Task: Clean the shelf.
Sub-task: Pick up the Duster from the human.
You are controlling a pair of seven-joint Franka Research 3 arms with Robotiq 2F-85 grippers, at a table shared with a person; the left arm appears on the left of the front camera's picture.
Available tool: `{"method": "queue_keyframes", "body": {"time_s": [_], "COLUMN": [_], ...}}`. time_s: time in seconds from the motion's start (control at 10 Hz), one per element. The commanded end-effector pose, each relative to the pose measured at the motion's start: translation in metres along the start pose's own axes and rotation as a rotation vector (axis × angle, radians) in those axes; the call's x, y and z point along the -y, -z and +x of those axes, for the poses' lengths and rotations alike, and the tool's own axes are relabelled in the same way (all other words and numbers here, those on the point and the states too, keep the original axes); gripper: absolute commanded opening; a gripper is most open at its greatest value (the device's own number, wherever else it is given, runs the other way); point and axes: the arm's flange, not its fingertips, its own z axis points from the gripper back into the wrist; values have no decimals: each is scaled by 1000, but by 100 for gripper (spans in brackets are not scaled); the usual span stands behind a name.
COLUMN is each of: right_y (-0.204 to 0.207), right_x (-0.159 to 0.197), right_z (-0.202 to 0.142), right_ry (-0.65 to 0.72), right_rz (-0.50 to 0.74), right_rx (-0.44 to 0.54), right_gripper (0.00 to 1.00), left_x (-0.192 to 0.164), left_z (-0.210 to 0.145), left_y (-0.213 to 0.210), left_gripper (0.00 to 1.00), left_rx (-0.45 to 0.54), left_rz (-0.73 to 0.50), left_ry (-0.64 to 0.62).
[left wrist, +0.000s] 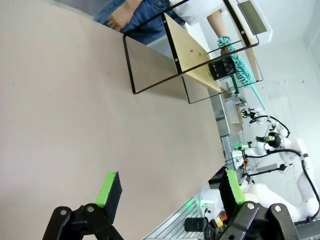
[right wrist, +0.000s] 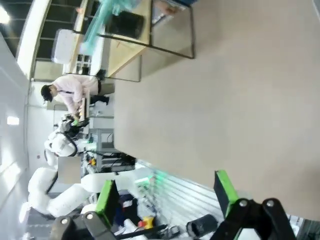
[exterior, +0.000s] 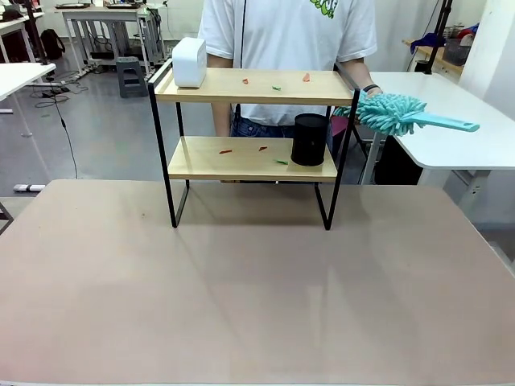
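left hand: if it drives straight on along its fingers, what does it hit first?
Probably the table top, which lies ahead of the left hand in its wrist view; the shelf stands farther off. Depth is unclear.

The small two-tier shelf (exterior: 217,159) has two boards of pale wood, smooth and matt, set in a thin black metal frame with a dull finish. The white rounded box (exterior: 190,62) looks like smooth plastic with a slight sheen. The black cylinder (exterior: 310,139) is matt, perhaps cloth-covered, though I cannot tell from here. The teal duster (exterior: 390,111) has a shaggy, fluffy cloth head and a smooth plastic handle. The beige tabletop (exterior: 241,289) is smooth and faintly glossy. My left gripper (left wrist: 170,174) and right gripper (right wrist: 164,179) are hard, matt black, with matt green pads (left wrist: 106,189).
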Motion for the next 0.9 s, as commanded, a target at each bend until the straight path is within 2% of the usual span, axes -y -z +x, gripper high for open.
{"method": "queue_keyframes", "body": {"time_s": [0.0, 0.1, 0.2, 0.3, 0.4, 0.6, 0.8], "right_y": [3, 16, 35, 64, 93, 143, 172], "right_x": [-56, -76, -86, -90, -89, -89, -83], "right_z": [72, 99, 120, 139, 152, 165, 175], "right_ry": [195, 281, 323, 373, 389, 437, 488], "right_rz": [66, 13, 31, -31, -12, 3, 38], "right_rx": [-116, -110, -93, -107, -151, -222, -198], "right_gripper": [100, 100, 100, 100, 100, 100, 100], "left_x": [0, 0, 0, 0, 0, 0, 0], "left_z": [-1, -1, -1, -1, -1, -1, -1], "left_y": [1, 1, 1, 1, 1, 1, 1], "left_gripper": [100, 100, 100, 100, 100, 100, 100], "left_rx": [17, 17, 17, 17, 17, 17, 17], "left_rz": [-21, -21, -21, -21, -21, -21, -21], "left_ry": [26, 26, 26, 26, 26, 26, 26]}}
